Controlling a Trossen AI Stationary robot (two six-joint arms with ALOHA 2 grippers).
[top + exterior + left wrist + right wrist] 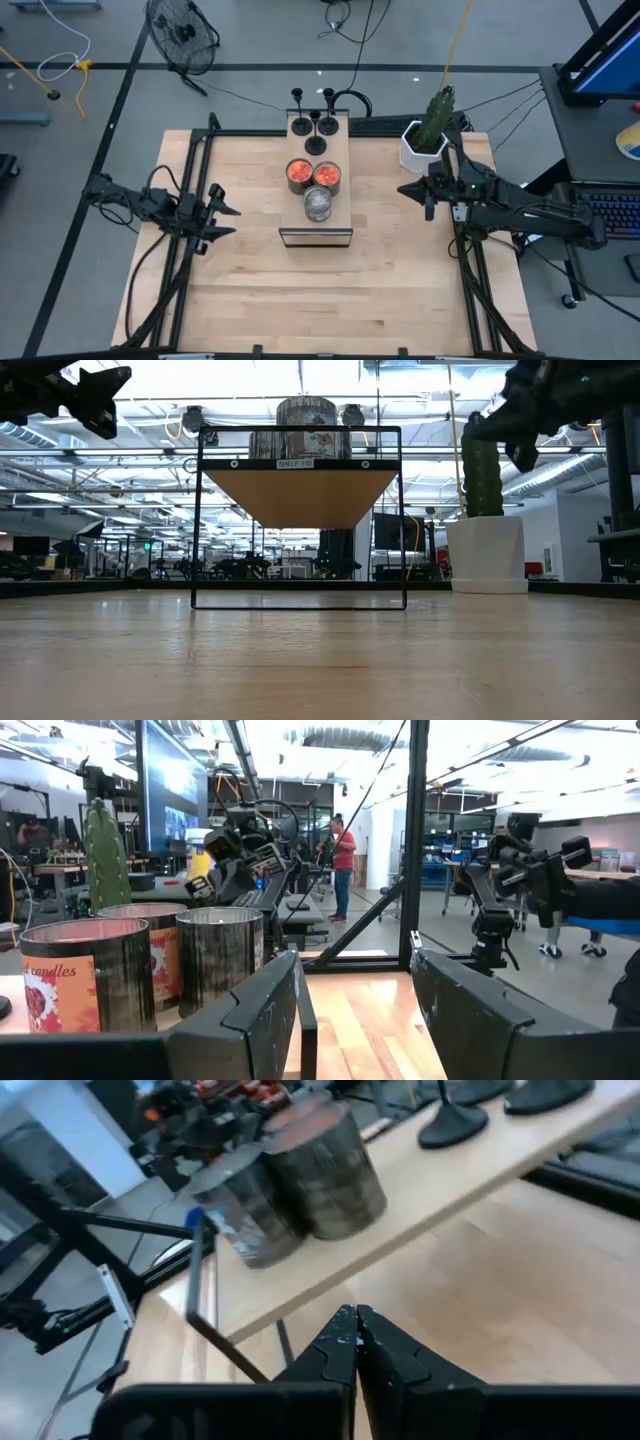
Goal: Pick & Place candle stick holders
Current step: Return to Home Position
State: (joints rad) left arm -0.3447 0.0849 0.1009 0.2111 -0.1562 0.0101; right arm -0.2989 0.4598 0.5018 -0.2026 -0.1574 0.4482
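Three black candle stick holders stand on their round bases at the far end of a raised wooden shelf. In front of them stand two orange-red glass cups, and a clear-silvery cup stands nearest the near end. My left gripper hovers open to the left of the shelf, with the cups ahead of its fingers. My right gripper hovers shut to the right of the shelf; its view shows the cups and three holder bases.
The shelf rests on a thin black wire frame above the table. A white pot with a green cactus stands at the far right, close to my right arm. A person in a red shirt stands far off in the room.
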